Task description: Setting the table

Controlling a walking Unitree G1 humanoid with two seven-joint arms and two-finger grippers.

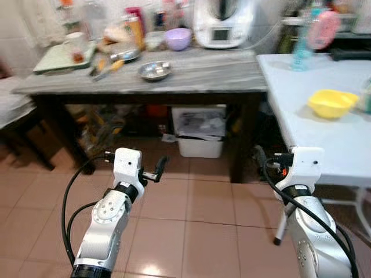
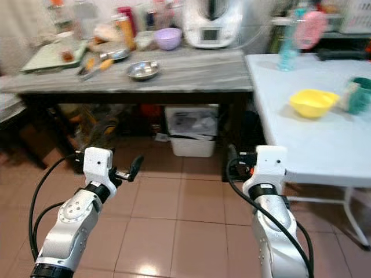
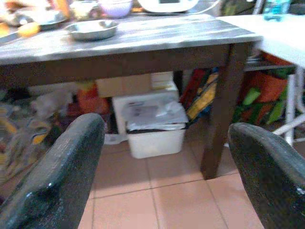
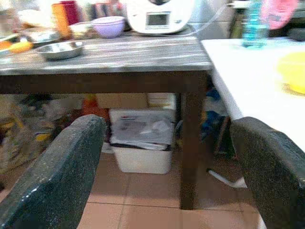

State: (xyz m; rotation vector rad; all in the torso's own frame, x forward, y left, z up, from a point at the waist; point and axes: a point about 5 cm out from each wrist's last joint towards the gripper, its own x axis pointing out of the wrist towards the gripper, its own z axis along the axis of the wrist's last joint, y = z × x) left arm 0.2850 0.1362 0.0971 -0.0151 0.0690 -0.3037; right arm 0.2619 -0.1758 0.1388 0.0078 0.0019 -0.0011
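Observation:
A steel bowl [image 1: 155, 70] sits near the front of the grey wooden table [image 1: 220, 78], and a purple bowl [image 1: 178, 39] stands behind it. On the white table [image 1: 324, 145] to the right lies a yellow bowl [image 1: 332, 103]. My left gripper [image 3: 167, 176] is open and holds nothing. It is high over the tiled floor, short of the grey table. My right gripper [image 4: 167, 176] is also open with nothing in it, close to the white table's near corner.
A white bin [image 1: 200, 136] stands under the grey table beside its dark leg [image 1: 240, 145]. The back of that table holds a white appliance [image 1: 223, 23], a green tray [image 1: 61, 58] and bottles. A blue bottle [image 1: 302, 49] stands on the white table. Tiled floor [image 1: 203, 220] lies ahead.

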